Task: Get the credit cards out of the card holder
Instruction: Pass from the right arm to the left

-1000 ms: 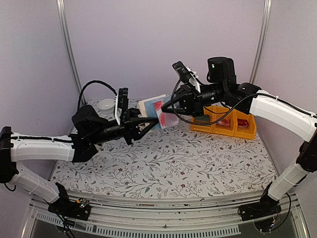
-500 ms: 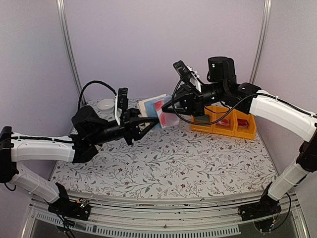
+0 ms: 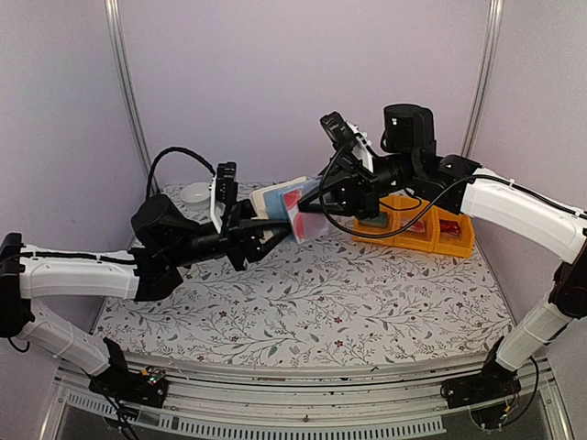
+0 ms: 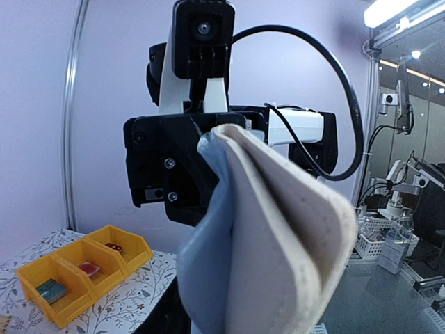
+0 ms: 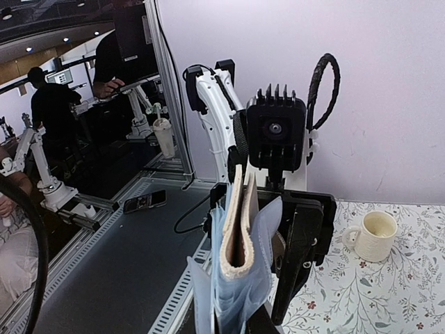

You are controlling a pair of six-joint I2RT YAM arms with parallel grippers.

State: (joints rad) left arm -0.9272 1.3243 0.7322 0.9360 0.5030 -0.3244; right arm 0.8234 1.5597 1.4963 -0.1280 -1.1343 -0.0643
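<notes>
Holding card holder (image 3: pixel 273 195) in mid-air: left gripper (image 3: pixel 268 225) jaws part-closed, clamping its beige cover; right gripper (image 3: pixel 314 200) jaws nearly together, pinching its pale-blue inner edge. Floral table (image 3: pixel 321 293) below, lilac walls (image 3: pixel 275 82). Count: three yellow bins (image 3: pixel 413 229), one mug (image 5: pixel 375 235), one red-pink card (image 3: pixel 293 198) showing in holder.

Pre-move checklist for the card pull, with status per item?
1. Left end effector gripping beige folding card holder: ok.
2. Right end effector shut on the holder's light-blue inner edge: ok.
3. Holder held above floral tablecloth: ok.
4. Red-pink card visible: ok, partly.
5. Red-pink card out of holder: not ok, it sits in its pocket.
6. Right end effector pinching a card rather than a pocket: cannot tell.
</notes>
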